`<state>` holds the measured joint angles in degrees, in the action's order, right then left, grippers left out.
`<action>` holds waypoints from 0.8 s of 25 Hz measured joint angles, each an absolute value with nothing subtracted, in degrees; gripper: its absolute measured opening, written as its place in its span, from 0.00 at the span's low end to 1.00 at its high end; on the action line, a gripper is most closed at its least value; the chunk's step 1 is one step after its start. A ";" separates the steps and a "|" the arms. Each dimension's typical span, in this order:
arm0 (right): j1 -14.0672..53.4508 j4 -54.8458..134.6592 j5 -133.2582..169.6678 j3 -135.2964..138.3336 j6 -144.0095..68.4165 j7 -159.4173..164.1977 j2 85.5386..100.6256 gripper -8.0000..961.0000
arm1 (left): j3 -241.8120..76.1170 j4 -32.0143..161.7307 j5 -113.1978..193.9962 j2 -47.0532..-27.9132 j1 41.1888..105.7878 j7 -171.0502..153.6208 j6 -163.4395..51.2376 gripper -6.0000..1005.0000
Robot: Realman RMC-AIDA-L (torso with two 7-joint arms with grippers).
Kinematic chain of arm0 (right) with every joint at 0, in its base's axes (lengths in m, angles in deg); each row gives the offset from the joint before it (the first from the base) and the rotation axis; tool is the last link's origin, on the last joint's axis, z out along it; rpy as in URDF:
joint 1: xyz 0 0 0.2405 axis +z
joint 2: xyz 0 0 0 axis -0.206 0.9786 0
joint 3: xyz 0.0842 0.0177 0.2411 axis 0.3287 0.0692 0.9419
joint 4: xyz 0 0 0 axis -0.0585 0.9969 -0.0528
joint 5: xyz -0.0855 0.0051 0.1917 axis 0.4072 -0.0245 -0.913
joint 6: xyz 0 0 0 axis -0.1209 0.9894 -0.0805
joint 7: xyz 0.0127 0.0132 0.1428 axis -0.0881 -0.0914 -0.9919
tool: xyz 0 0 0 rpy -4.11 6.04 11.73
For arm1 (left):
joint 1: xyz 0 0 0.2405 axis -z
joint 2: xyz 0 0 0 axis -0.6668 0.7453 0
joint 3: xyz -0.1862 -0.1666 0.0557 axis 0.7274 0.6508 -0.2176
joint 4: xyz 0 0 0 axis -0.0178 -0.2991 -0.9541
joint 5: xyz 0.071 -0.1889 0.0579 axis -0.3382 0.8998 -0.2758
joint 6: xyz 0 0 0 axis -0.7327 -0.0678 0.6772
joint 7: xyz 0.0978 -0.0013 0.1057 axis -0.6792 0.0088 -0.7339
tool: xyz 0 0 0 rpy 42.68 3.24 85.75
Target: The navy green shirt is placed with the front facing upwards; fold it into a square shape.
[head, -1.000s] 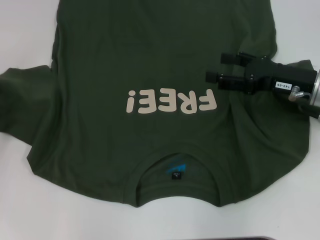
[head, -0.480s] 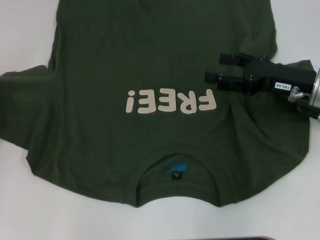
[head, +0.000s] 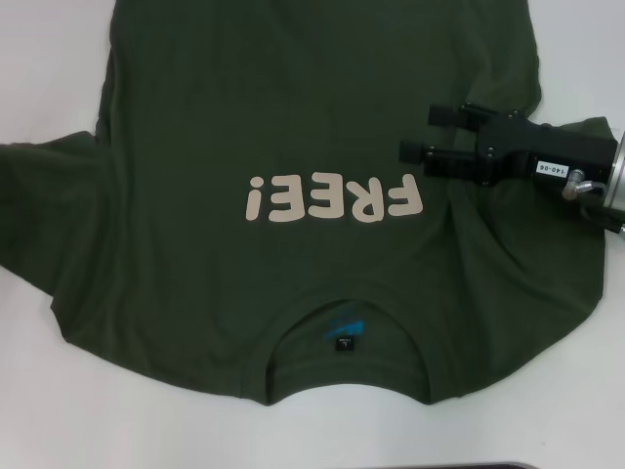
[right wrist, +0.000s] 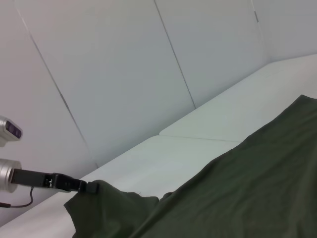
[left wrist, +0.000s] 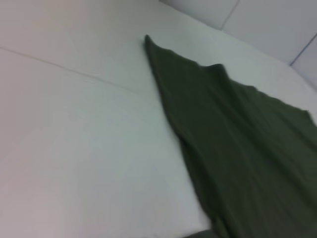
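Note:
The navy green shirt [head: 293,117] lies front up on the white table [head: 39,391], cream "FREE!" lettering [head: 334,197] facing up and its collar with the blue and black label [head: 344,337] at the near edge. My right gripper [head: 426,134] is open just above the shirt's right chest, beside the lettering, fingers pointing toward the middle. My left gripper is out of the head view. It shows far off in the right wrist view [right wrist: 90,187], shut on the raised tip of the shirt's left sleeve [right wrist: 106,203]. The left wrist view shows the shirt's edge [left wrist: 237,148] flat on the table.
White wall panels [right wrist: 124,74] stand behind the table's far side. Bare table [left wrist: 74,148] lies left of the shirt, and also along the near edge below the collar. The right sleeve [head: 547,283] is bunched under my right arm.
The left sleeve at the left edge of the head view has shifted slightly. The right gripper has not moved.

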<state>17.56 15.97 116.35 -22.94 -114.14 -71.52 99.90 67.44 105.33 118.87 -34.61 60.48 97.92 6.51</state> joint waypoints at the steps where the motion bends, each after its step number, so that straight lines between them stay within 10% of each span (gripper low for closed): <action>1: 17.56 15.97 116.35 -22.95 -114.14 -71.51 99.90 0.97 | 67.58 105.54 118.96 -34.63 60.51 98.45 7.25 0.05; 20: 17.55 17.09 116.35 -23.39 -114.17 -70.66 99.90 0.97 | 67.20 108.96 118.86 -39.03 65.75 108.46 19.22 0.06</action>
